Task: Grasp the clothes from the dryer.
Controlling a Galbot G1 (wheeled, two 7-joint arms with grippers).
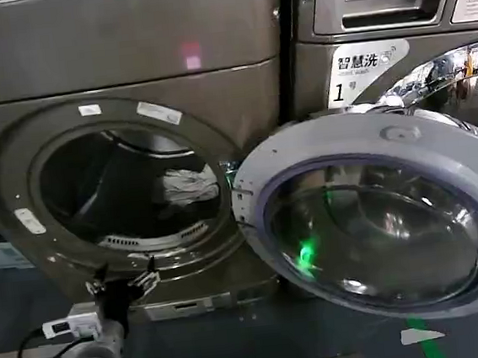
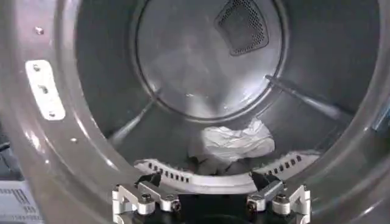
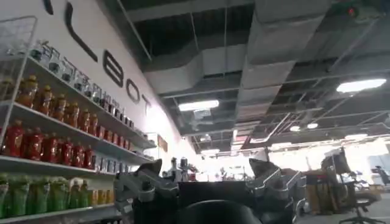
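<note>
The dryer (image 1: 125,54) is a bronze-grey front loader with its round drum mouth open. The clothes (image 1: 187,186), a small crumpled white bundle, lie on the drum floor toward the mouth's right side. In the left wrist view the clothes (image 2: 237,141) rest just behind the perforated lip of the drum. My left gripper (image 1: 122,282) hangs in front of and below the mouth's lower rim, open and holding nothing. Seen from its own wrist, the left gripper (image 2: 207,179) is still short of the bundle. My right gripper (image 3: 206,167) is open and points up toward a ceiling, away from the dryer.
The grey-rimmed glass door (image 1: 378,216) is swung open to the right, close beside the drum mouth. A neighbouring machine with a shiny chrome drum (image 1: 458,82) stands at the far right. Shelves of bottles (image 3: 55,146) appear in the right wrist view.
</note>
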